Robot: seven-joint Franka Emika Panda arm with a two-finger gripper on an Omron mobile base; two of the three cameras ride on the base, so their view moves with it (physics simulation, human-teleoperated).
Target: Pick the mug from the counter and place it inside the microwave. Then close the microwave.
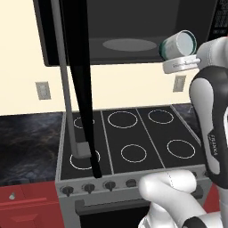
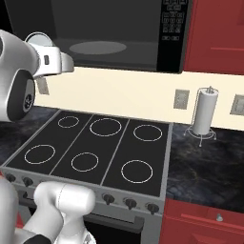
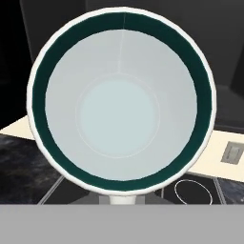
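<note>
Clamping the mug (image 1: 179, 45), the gripper (image 1: 178, 55) holds it up in the air in front of the open microwave (image 1: 133, 26), level with the lower edge of the cavity and off to its right side in the left base view. The mug lies tilted on its side there, a short white cylinder with a teal band at the rim, its mouth turned toward the arm. In the hand view the mug (image 3: 121, 100) looks straight back at the camera: a round white rim, a dark teal ring just inside it, a pale wall and a pale flat bottom, with a stub of white at the lower edge where the grip is.

The left base view shows the microwave door (image 1: 78, 84) swung open toward the camera, edge-on, with its long grey bar handle (image 1: 67, 89) running down in front of the stove (image 1: 129, 138); the grey turntable (image 1: 130, 44) lies in the dark cavity. The right base view shows the button panel (image 2: 172, 24), red cabinets (image 2: 217, 33) beside it, and a paper towel holder (image 2: 204, 114) standing on the black marbled tabletop (image 2: 205, 167) right of the stove; there the mug (image 2: 37, 38) is mostly hidden behind the wrist
</note>
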